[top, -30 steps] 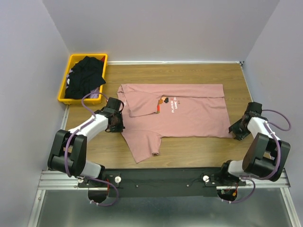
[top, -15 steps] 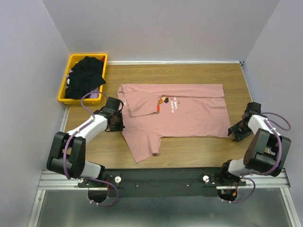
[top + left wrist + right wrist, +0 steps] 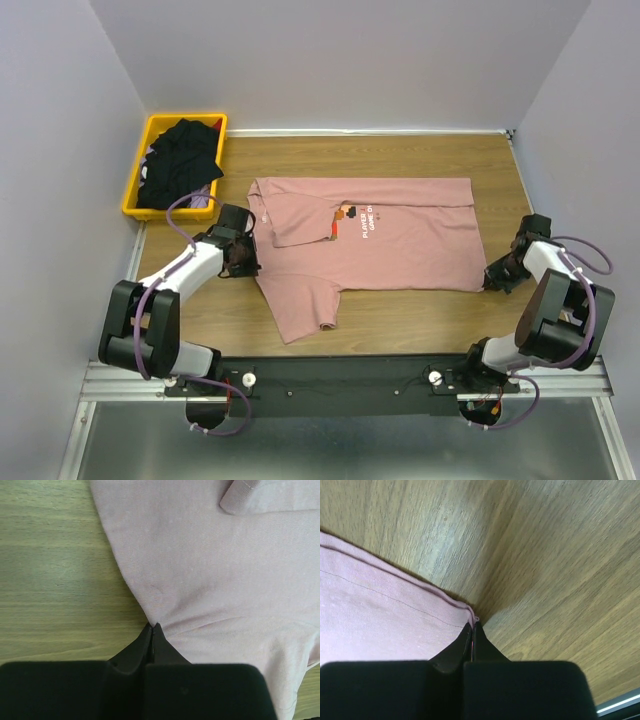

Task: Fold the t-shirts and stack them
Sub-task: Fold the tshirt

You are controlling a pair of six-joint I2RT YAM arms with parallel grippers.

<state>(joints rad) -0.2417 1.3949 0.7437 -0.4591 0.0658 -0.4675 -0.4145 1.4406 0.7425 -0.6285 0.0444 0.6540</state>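
Note:
The pink t-shirt (image 3: 390,245) lies spread on the wooden table, print up, its far long edge folded over and one sleeve pointing toward the near edge. My left gripper (image 3: 248,262) is shut on the shirt's left edge; in the left wrist view the fingertips pinch the pink cloth (image 3: 210,580) where it puckers. My right gripper (image 3: 492,283) is shut on the shirt's near right corner, and the hem (image 3: 380,605) meets the fingertips in the right wrist view. Black t-shirts (image 3: 180,160) lie heaped in the yellow bin.
The yellow bin (image 3: 138,172) stands at the table's far left corner. Bare wood table (image 3: 400,150) shows beyond the shirt and to its right. Grey walls close in on three sides.
The right gripper has closed on the shirt's corner. The left gripper has shifted slightly up and left along the shirt's edge. The shirt has barely moved.

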